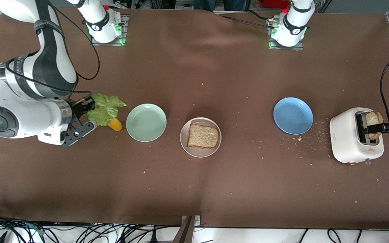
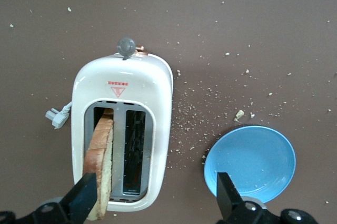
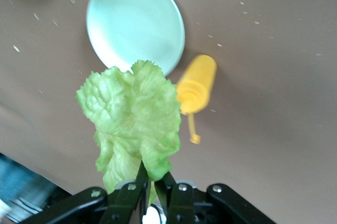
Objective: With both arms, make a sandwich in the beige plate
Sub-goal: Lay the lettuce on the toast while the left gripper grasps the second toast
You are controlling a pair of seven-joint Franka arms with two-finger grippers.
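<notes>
Jaws of my right gripper (image 3: 152, 182) pinch a ruffled green lettuce leaf (image 3: 134, 121); my left gripper (image 2: 155, 197) gapes over the toaster (image 2: 124, 129), where a crusty wholegrain slice (image 2: 101, 168) stands. Another slice (image 1: 203, 136) lies on the beige plate (image 1: 185, 143).

A brown cloth (image 1: 194, 189) covers the whole surface, rumpled into soft folds near 12 o'clock and dotted with pale crumbs, thickest toward 3 o'clock. Along the 6 o'clock edge a white floor strip (image 1: 248, 234) shows, strewn with black cables (image 1: 79, 233), and a dark metal bar (image 1: 185, 231) rises at its middle. At 12 o'clock two metal base plates (image 1: 108, 41) glow with small green lights. Lighting is even and soft.
</notes>
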